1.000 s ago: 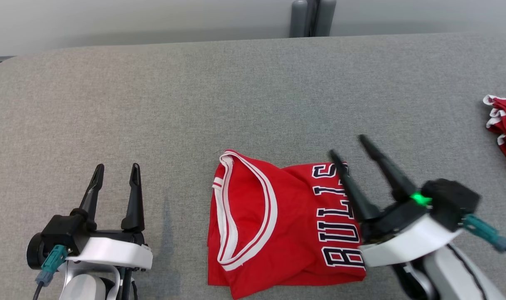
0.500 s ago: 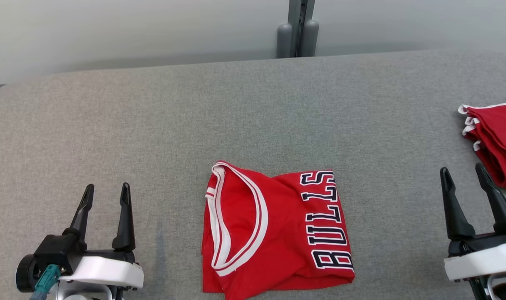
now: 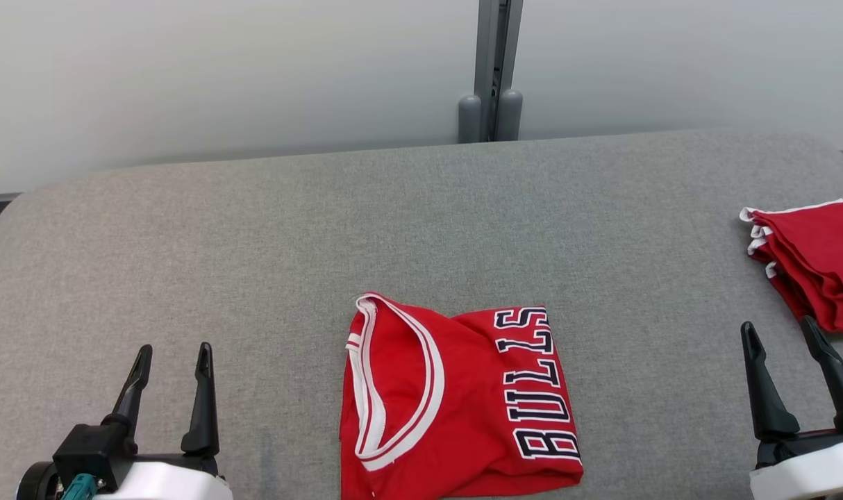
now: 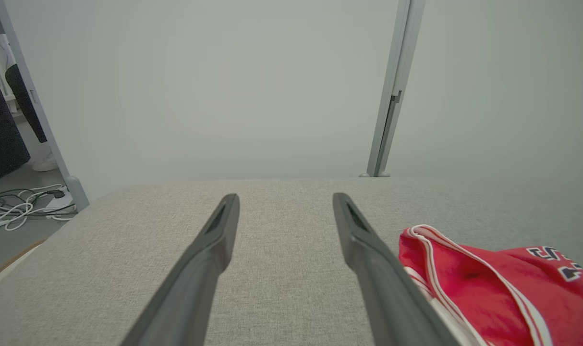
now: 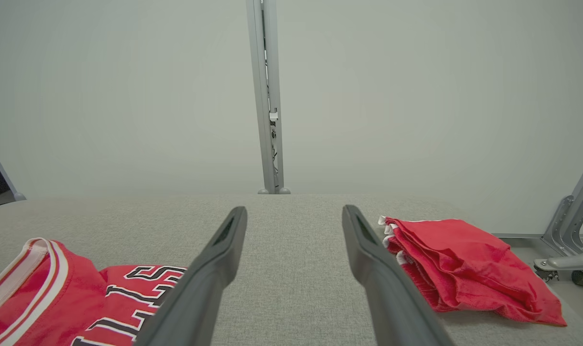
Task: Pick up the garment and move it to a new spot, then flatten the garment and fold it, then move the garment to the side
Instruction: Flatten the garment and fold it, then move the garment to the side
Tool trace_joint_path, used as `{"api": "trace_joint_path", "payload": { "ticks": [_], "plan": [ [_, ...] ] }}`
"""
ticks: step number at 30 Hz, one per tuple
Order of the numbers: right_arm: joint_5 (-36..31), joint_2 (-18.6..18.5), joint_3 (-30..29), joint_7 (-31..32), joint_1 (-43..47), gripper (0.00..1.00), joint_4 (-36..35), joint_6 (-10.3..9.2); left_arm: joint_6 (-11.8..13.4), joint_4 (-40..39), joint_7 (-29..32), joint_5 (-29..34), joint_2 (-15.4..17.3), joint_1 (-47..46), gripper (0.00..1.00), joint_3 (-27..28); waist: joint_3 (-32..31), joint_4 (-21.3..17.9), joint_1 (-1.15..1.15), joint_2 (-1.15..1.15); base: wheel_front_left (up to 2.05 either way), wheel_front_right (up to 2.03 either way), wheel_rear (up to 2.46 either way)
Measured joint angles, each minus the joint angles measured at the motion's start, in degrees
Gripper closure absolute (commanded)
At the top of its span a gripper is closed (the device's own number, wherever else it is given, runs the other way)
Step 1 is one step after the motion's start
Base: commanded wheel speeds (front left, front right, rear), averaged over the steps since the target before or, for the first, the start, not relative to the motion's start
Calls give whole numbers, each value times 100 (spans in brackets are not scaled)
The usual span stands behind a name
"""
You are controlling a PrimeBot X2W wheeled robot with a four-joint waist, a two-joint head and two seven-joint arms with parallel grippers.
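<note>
Withdrawn from the jersey [image 3: 456,403], right pincer [image 3: 776,323] hangs spread near red pile [image 3: 810,257]; left pincer [image 3: 173,348] spread.

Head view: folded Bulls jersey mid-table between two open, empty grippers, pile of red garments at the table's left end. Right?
No. The head view shows the pile of red garments at the table's right end, just beyond the right gripper. The rest holds: the Bulls jersey lies folded mid-table, and the left gripper and right gripper are open and empty.
</note>
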Motion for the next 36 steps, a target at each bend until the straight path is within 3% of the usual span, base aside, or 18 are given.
{"api": "trace_joint_path", "payload": {
  "ticks": [36],
  "plan": [
    [-37, 67, -52, 250, 302, 0, -235, 0, 130, -199, 310, -98, 123, 380, 0, -160, -345, 83, 0, 0, 0, 0, 0]
  ]
}}
